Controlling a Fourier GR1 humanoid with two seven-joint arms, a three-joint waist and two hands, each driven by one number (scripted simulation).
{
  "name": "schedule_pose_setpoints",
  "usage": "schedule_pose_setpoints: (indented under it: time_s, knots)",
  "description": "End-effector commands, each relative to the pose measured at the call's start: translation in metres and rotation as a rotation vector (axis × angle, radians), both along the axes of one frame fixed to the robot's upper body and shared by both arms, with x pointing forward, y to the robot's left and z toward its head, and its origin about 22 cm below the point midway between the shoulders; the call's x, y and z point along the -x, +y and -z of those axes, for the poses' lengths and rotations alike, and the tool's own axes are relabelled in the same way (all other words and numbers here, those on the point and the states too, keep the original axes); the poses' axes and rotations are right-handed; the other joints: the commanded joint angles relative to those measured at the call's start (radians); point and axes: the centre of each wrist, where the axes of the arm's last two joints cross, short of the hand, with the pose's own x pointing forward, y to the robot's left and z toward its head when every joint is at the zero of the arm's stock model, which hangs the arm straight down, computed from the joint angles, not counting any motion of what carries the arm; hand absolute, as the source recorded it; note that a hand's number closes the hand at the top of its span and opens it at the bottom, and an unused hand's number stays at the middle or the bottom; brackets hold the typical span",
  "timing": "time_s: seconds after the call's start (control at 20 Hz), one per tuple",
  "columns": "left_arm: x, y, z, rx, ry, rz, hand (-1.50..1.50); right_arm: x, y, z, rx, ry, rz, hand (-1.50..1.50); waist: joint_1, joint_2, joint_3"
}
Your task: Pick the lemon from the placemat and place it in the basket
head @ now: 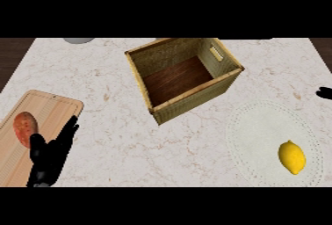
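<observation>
The lemon (292,157) lies on the round placemat (259,127), well below the right hand (324,92), whose fingers I cannot tell. The left hand (50,154) rests with straight fingers far left; the basket (194,99) stands between.

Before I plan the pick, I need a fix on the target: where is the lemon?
In the head view the lemon lies at the lower right, on the round white placemat, below and right of the basket.
</observation>
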Motion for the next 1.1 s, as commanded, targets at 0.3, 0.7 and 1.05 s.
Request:
schedule_pose_setpoints:
  time_s: [0.3,0.7,1.05]
  knots:
    - [0.007,0.003,0.02,0.022,0.15,-0.029,0.0,0.005,0.01,0.066,0.062,0.039,0.012,-1.5,0.003,0.011,-0.011]
    - [0.004,-0.005,0.019,0.015,0.152,-0.033,0.0,0.006,-0.01,0.081,0.04,0.026,-0.001,-1.5,-0.006,0.008,-0.011]
    - [0.001,0.007,0.017,0.025,0.159,-0.014,0.0,-0.008,-0.014,0.119,0.034,0.017,0.016,-1.5,0.006,0.012,-0.011]
